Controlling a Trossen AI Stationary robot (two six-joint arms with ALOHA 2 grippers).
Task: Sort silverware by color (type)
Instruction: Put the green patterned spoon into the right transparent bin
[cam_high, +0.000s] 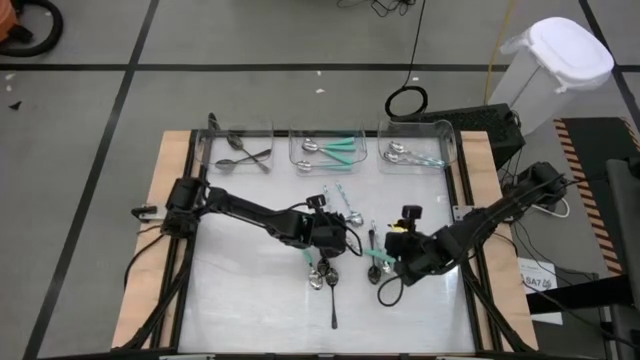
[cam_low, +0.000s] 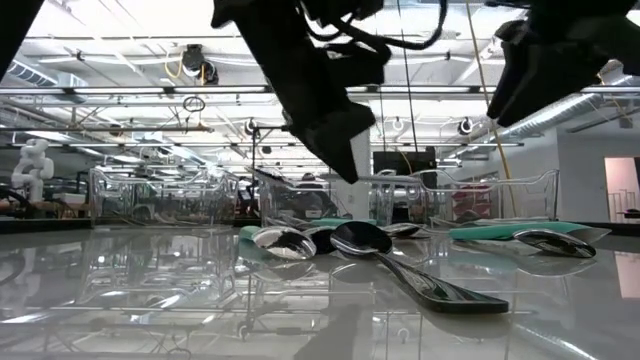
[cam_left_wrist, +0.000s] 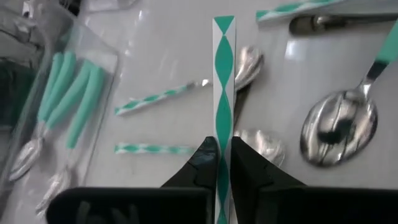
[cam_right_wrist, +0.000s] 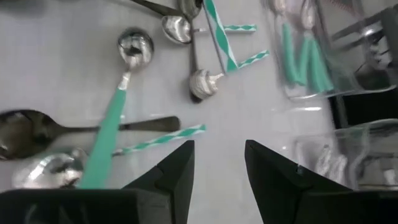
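Nearest the front edge of the table (cam_high: 250, 320), a dark spoon (cam_high: 333, 305) lies, handle toward that edge. Just beyond it, at the table's middle, a small heap of shiny spoon bowls (cam_high: 322, 277) sits under the left end effector (cam_high: 335, 243), whose fingers (cam_left_wrist: 205, 163) are clamped on a flat spoon handle striped teal and white (cam_left_wrist: 224, 93). More spoons with striped handles (cam_left_wrist: 158, 99) lie flat close by. The right end effector (cam_high: 402, 240) hangs beside it toward the right edge, fingers apart and holding nothing, over a teal-handled spoon (cam_right_wrist: 115, 118). Along the far edge stand three clear bins: the left bin (cam_high: 240, 150) holds dark spoons, the middle bin (cam_high: 327, 150) teal-handled ones, the right bin (cam_high: 415, 152) silver ones; I cannot count them exactly.
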